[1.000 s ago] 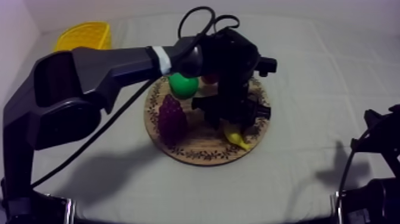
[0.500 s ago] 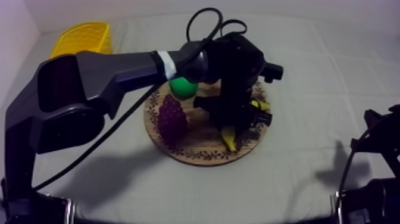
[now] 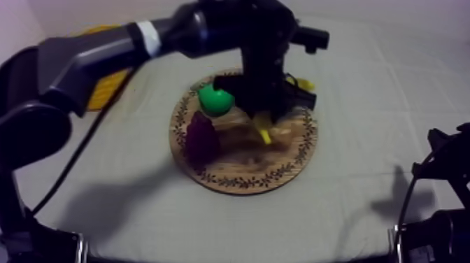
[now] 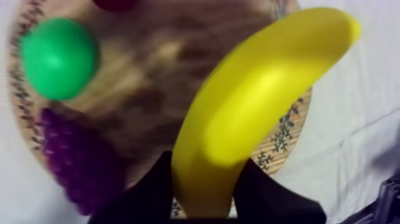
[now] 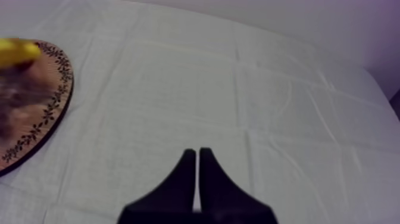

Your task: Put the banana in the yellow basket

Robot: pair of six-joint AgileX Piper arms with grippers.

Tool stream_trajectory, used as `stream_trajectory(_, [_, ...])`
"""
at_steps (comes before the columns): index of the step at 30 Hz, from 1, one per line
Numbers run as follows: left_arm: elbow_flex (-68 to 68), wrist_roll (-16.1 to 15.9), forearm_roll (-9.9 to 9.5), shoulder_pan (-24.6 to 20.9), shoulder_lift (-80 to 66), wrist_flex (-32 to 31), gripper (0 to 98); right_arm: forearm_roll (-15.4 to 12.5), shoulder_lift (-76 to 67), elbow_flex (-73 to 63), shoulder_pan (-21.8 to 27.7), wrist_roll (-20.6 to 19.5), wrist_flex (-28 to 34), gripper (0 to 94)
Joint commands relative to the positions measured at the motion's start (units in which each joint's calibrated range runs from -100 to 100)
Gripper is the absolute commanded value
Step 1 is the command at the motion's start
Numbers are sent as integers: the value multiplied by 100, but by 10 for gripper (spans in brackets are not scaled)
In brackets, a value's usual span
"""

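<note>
My left gripper [image 3: 269,115] is shut on the yellow banana [image 3: 263,129] and holds it in the air over the round wooden board [image 3: 241,176]. In the left wrist view the banana [image 4: 250,113] sits clamped between the two black fingers [image 4: 149,193], well above the board [image 4: 149,77]. The yellow basket [image 3: 105,77] stands at the back left, mostly hidden behind my left arm. My right gripper [image 5: 198,156] is shut on nothing over the bare cloth, to the right of the board [image 5: 36,119].
On the board lie a green pear [image 3: 215,99], a purple bunch of grapes [image 3: 201,140] and a small red fruit [image 4: 116,3] at the far rim. My right arm [image 3: 433,210] rests at the lower right edge of the table.
My left gripper has lifted the banana off the board and risen with it; the arm has swung up and back. The right arm has stayed still.
</note>
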Motion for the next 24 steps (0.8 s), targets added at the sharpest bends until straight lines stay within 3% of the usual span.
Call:
stream_trajectory(1, [99,-18,-56,-166,-457,-6,309,1,-2,2,0,-1,2,3])
stream_trajectory(14, [1323,-297,-447,-1708,-2160,-4,307,1,-2,2,0,-1,2,3])
stream_trajectory(24, [1718,-606,-664,-2955,-2633,-4,313,1,-2,2,0,-1,2,3])
